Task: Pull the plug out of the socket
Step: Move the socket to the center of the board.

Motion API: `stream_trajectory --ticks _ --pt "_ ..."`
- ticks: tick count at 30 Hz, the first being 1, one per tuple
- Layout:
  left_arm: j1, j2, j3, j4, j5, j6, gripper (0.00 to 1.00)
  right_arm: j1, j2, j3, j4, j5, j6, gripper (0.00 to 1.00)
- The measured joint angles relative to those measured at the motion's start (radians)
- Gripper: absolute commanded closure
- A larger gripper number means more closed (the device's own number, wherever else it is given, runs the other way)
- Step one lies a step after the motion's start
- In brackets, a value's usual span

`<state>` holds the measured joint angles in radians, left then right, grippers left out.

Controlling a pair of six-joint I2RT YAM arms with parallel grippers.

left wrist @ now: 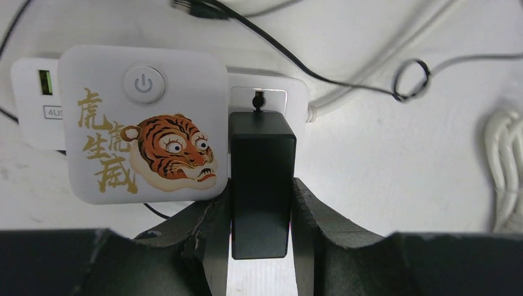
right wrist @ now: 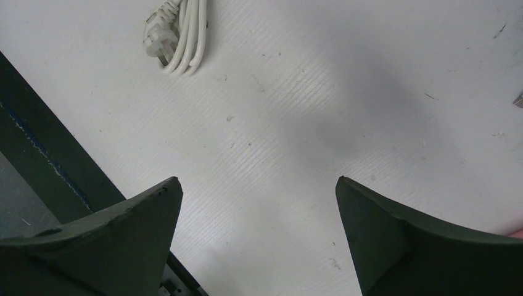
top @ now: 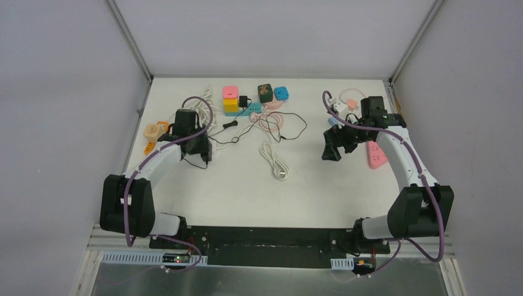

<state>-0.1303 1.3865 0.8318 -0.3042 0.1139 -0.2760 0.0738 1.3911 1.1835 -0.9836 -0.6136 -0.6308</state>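
The left arm's jaws are clamped on both sides of the black plug [left wrist: 262, 179], seated in the white socket strip [left wrist: 298, 92] at the left of the table [top: 308, 191], while the right arm's jaws gape empty well apart, so a pull may drag the unpinned strip along.

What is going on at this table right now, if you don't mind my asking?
The left tool is closed on a black plug that sits in a white power strip, next to a white block with a tiger picture. The plug is not out of its socket yet. The right tool is open and holds nothing, above the bare table, with a bundled white cable lying off to one side.
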Motion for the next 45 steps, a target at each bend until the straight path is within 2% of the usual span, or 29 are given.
stream_trajectory --ticks 8,14,20,29,33,36,40,45 --pt "-0.175 -0.061 -0.031 -0.031 0.044 -0.067 0.90 0.000 0.000 0.000 0.000 0.000 0.000 0.00" --pt "-0.409 -0.063 -0.032 -0.031 0.017 -0.134 0.90 0.000 0.000 0.000 0.000 0.000 0.000 0.00" --pt "-0.571 -0.060 -0.021 -0.045 -0.035 -0.194 0.89 0.000 0.002 0.000 0.000 -0.001 -0.003 0.00" --pt "-0.779 0.105 0.105 -0.034 -0.127 -0.272 0.86 0.000 0.024 0.000 0.000 0.000 -0.006 0.00" --pt "-0.833 0.181 0.167 0.002 -0.142 -0.290 0.83 0.000 0.027 0.000 0.000 0.000 -0.008 0.00" --pt "-0.852 0.221 0.200 0.029 -0.140 -0.292 0.73 0.000 0.027 0.000 0.000 0.000 -0.008 0.00" --pt "-0.857 0.243 0.216 0.050 -0.140 -0.291 0.51 0.000 0.027 0.000 0.000 0.000 -0.012 0.00" --pt "-0.859 0.242 0.216 0.065 -0.128 -0.296 0.36 0.000 0.027 -0.001 0.000 -0.001 -0.022 0.00"
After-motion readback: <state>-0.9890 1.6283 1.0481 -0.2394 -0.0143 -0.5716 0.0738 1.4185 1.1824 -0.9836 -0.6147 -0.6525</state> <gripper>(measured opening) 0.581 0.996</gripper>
